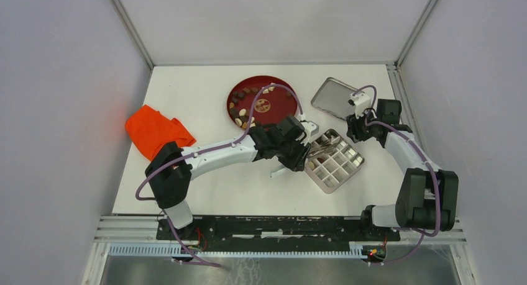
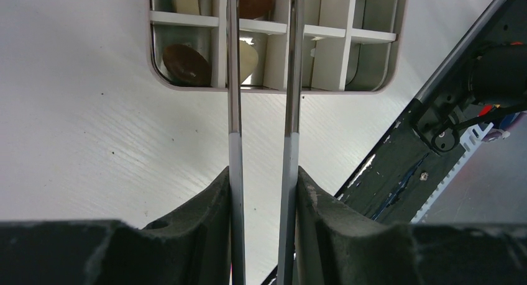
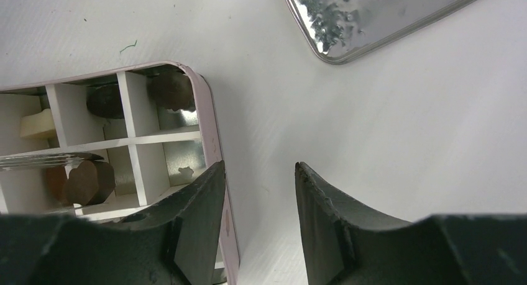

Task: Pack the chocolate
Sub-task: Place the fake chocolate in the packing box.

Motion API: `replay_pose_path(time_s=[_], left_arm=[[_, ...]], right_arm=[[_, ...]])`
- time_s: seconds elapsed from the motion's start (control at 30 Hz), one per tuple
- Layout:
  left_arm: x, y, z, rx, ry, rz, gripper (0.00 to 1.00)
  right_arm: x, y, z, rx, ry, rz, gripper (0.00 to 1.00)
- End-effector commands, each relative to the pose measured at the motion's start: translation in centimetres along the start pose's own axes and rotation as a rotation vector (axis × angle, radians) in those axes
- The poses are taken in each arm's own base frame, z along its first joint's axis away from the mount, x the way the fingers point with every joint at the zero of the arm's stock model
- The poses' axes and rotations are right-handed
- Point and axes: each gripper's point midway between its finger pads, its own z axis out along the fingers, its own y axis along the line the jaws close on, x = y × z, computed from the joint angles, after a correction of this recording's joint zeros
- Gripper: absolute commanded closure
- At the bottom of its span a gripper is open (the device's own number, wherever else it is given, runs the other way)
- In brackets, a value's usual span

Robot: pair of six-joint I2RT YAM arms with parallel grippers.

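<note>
White table (image 1: 236, 189); chocolate (image 2: 186, 64) in tin (image 3: 213, 136)

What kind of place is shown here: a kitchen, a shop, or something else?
Most likely a robot test cell in a laboratory, not a kitchen. A white table is closed in by plain walls, and the left arm and the right arm are bolted to a metal rail at its near edge.

Orange cloth (image 1: 155, 131) crumpled at tabletop (image 1: 199, 92) left edge. Red plate (image 1: 278, 99) back centre. Shiny metal lid (image 1: 332, 97) right of plate, flat, apart. Tweezers (image 2: 232, 80): two prongs parallel, slightly apart.
</note>
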Motion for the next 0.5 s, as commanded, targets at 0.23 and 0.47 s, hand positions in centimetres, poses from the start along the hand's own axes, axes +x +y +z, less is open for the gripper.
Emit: replay_pose_path(time_s=[0.23, 0.47], left_arm=[[-2.37, -0.87, -0.29, -0.011, -0.057, 0.03, 0.7], [-2.59, -0.95, -0.54, -0.017, -0.064, 0.029, 0.69]], right_arm=[[-0.8, 0.2, -0.47, -0.019, -0.048, -0.022, 0.49], [-0.73, 0.35, -0.49, -0.028, -0.048, -0.021, 0.49]])
